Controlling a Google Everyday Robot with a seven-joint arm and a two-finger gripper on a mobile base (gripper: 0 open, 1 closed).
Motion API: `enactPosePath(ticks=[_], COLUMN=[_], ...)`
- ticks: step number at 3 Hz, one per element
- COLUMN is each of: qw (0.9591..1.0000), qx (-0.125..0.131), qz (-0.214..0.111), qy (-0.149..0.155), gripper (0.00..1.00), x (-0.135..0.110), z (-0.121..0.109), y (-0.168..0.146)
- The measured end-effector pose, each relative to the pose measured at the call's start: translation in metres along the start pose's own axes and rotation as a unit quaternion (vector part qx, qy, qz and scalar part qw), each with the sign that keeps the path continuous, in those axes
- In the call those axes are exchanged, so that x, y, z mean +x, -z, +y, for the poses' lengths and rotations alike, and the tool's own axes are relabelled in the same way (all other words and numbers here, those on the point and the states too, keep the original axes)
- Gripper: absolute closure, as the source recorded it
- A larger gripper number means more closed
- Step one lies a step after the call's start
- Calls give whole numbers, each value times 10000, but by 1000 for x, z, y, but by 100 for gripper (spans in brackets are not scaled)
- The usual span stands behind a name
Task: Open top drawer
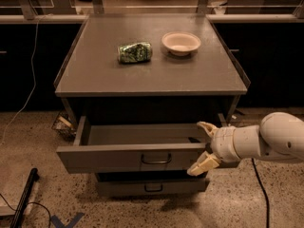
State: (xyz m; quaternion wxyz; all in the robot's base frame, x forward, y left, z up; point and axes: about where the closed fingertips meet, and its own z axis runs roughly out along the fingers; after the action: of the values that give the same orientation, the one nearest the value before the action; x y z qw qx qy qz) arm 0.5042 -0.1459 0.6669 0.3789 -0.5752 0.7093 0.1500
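Note:
The top drawer (118, 156) is the wide grey metal drawer under the cabinet top. It stands pulled out and shows a shallow grey inside. Its small metal loop handle (156, 159) sits at the middle of the flat front. My gripper (203, 147) is at the right end of the drawer front, right of the handle. Its two tan fingers are spread apart, one fingertip (205, 126) above the front's top edge and one (195, 169) below its lower edge. It holds nothing.
A narrower grey drawer (152, 186) with its own handle sits below, a little out. On the cabinet top (95, 75) lie a green can (135, 52) and a white bowl (181, 42). A black pole (23, 198) and cables lie on the floor at left.

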Motion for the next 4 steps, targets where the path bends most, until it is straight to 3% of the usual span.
enactPosePath(ticks=[1,3,4], qw=[10000,9998,9997], qx=[0,8,2], qz=[0,-173,-209], qy=[0,-128,-135], gripper=[31,77,99], x=[0,19,18], z=[0,44,52], y=[0,37,46])
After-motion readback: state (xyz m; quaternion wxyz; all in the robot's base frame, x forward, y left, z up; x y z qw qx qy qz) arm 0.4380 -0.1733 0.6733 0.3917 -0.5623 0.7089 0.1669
